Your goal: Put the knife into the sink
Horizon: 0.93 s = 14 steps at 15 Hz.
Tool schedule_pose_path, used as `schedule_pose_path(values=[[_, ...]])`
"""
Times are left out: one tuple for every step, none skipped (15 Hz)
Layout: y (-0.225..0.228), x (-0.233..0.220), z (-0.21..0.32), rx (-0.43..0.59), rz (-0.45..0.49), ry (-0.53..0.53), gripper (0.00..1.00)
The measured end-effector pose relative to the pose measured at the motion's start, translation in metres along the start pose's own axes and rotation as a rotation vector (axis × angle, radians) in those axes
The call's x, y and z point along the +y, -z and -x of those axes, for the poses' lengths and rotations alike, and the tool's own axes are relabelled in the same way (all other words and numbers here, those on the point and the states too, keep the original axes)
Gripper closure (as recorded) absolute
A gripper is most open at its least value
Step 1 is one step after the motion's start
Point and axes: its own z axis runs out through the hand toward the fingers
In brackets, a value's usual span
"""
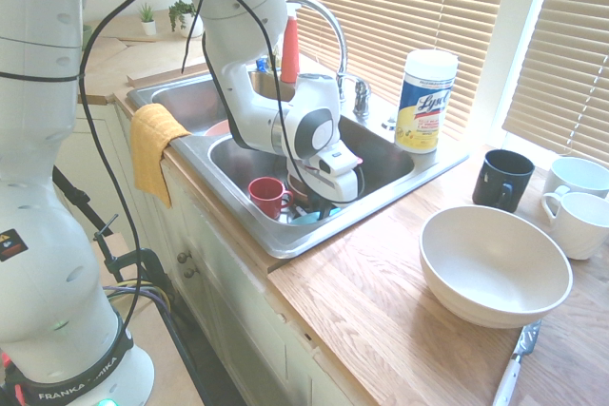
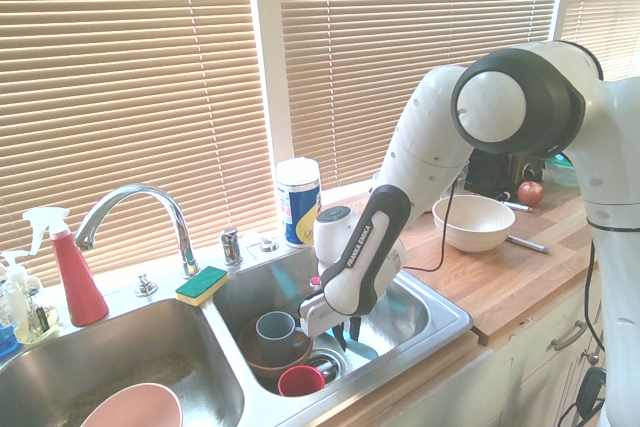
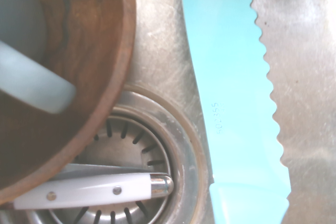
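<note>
Gripper (image 2: 348, 329): fingers clamped on the knife (image 3: 236, 103), low inside the sink (image 1: 385, 154).
Knife: blade just above the floor, right of the drain (image 3: 136, 166).
Risk: releasing tilted, it could clatter against the brown bowl (image 2: 262, 355).

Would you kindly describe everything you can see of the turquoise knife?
The knife is one piece of turquoise, plastic-looking material with a wavy serrated edge and tiny raised digits on the flat of the blade. In the wrist view it fills the frame lengthwise above the steel floor of the sink, beside the drain strainer. From outside only a turquoise sliver shows below the shut gripper, which appears to hold it; whether it touches the floor is unclear.
</note>
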Motion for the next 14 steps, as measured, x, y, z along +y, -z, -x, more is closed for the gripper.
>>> schedule_pose_path(values=[[-0.002, 0.001, -0.001, 0.0, 0.002, -0.004, 0.0], [-0.004, 0.002, -0.002, 0.0, 0.005, -0.007, 0.0], [-0.006, 0.003, -0.003, 0.001, 0.007, -0.009, 0.0], [-0.007, 0.003, -0.003, 0.002, 0.005, -0.008, 0.0], [-0.007, 0.002, -0.003, 0.004, 0.003, -0.007, 0.0], [-0.006, 0.001, -0.002, 0.005, 0.0, -0.007, 0.0], [-0.006, 0.001, -0.002, 0.005, -0.001, -0.009, 0.0], [-0.006, 0.001, -0.003, 0.006, -0.003, -0.009, 0.0], [-0.003, -0.001, -0.003, 0.01, -0.01, -0.008, 0.0], [0.005, -0.005, -0.004, 0.02, -0.02, -0.005, 0.0], [0.018, -0.008, -0.004, 0.033, -0.03, -0.001, 0.0], [0.035, -0.011, -0.004, 0.043, -0.032, 0.003, 0.0], [0.059, -0.012, -0.005, 0.054, -0.03, 0.007, 0.0], [0.086, -0.01, -0.008, 0.061, -0.024, 0.003, 0.0]])
